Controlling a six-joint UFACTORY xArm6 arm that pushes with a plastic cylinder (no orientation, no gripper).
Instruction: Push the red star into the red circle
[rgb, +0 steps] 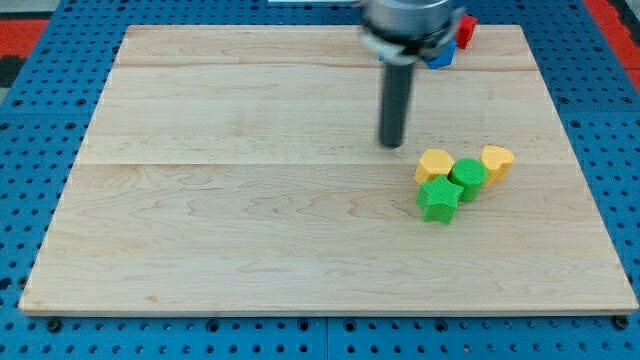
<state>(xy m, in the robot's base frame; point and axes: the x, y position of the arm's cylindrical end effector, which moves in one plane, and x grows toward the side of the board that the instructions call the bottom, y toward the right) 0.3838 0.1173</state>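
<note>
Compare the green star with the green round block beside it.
Shape: the green star has points, while the green round block is a short cylinder. Position: the star lies nearer the view's bottom and further left; the round block sits up and to the right, between two yellow blocks. The star looks slightly wider. Both are the same green and sit touching, in one cluster right of and below my tip.
</note>
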